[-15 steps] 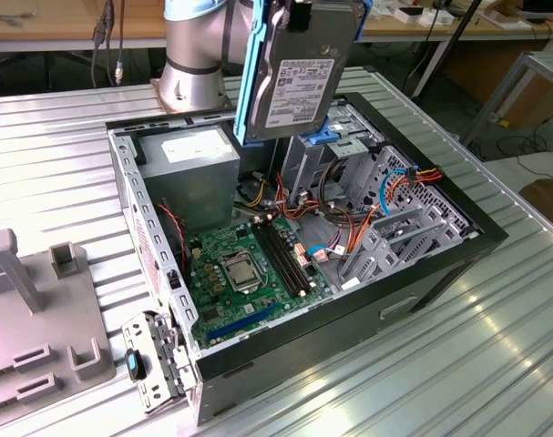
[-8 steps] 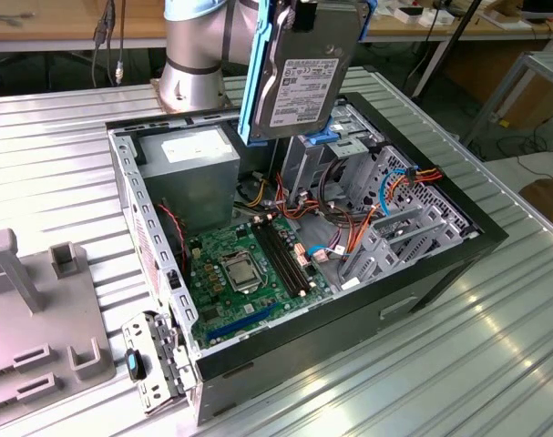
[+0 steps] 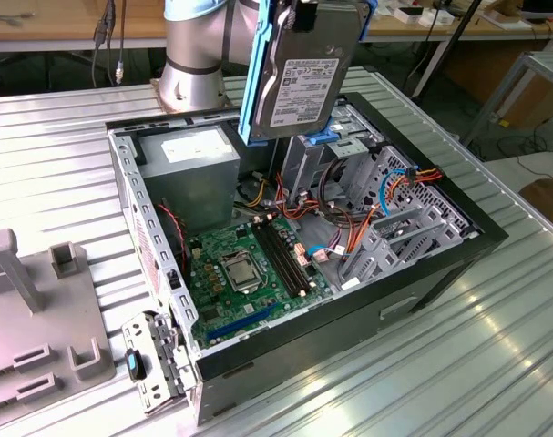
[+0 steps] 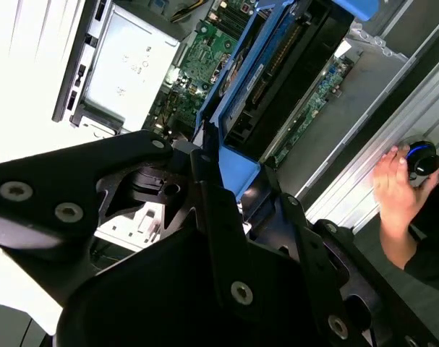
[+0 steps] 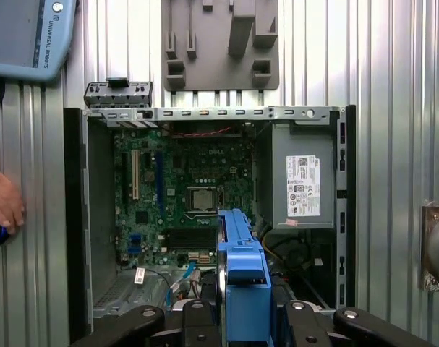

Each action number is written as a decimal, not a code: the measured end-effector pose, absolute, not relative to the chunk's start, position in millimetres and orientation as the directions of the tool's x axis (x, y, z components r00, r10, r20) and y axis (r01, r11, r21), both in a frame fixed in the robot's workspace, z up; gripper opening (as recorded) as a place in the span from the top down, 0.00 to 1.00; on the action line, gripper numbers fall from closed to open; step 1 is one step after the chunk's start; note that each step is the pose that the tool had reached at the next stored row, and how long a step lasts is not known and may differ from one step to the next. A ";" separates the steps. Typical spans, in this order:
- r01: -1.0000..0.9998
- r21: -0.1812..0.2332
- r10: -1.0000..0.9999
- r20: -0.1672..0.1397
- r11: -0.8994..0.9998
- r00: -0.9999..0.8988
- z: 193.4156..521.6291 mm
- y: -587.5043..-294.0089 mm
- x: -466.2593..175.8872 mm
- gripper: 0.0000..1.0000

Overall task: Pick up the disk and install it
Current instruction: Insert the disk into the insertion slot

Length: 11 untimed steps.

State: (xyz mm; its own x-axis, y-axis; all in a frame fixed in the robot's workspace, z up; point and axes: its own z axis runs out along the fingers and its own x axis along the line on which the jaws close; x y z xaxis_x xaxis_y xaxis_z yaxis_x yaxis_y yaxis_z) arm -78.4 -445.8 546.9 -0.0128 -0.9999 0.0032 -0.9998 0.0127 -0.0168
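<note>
The gripper (image 5: 244, 312) is clenched on the disk (image 3: 303, 73), holding it upright above the far end of the open computer case (image 3: 440, 264) on the table (image 3: 495, 364), its white printed label facing out.

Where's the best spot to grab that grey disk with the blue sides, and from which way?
Its upper end, coming from above, looks best; the gripper holds it there. The disk is flat, thin and hanging roughly upright over the open computer case, so a pinch across its thin body at the top leaves the lower end free.
</note>
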 end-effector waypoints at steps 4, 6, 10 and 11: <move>-1.000 -0.017 -1.000 0.003 0.013 -0.013 546.9 -445.8 -78.2 0.63; -1.000 -0.017 -1.000 0.003 0.013 -0.013 546.9 -445.8 -78.2 0.63; -1.000 -0.017 -1.000 0.004 0.013 -0.013 546.2 -445.9 -68.5 0.63; -1.000 -0.017 -1.000 0.004 0.013 -0.013 545.7 -445.9 -65.5 0.63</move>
State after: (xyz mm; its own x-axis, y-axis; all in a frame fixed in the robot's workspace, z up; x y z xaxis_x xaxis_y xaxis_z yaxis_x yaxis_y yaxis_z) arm -65.5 -445.9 545.7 -0.0128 -0.9999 0.0039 -0.9998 0.0127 -0.0168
